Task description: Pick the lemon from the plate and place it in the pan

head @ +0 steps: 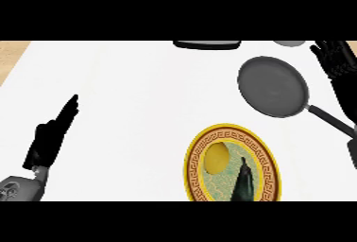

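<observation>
The lemon sits untouched on the plate; the right hand, fingers spread and holding nothing, should come down over it; dodge the dark thing beside it.

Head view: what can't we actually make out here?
- Dark item on the plate, beside the lemon: identity unclear, cut by the lower band.
- Pan handle: end runs off the right edge.
- Two objects at the counter's far edge: cropped by the top band.
- Right hand: partly cut off at right.

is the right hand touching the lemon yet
Apart. The head view shows the right hand up beside the pan, with the lemon far below on the plate.
</observation>
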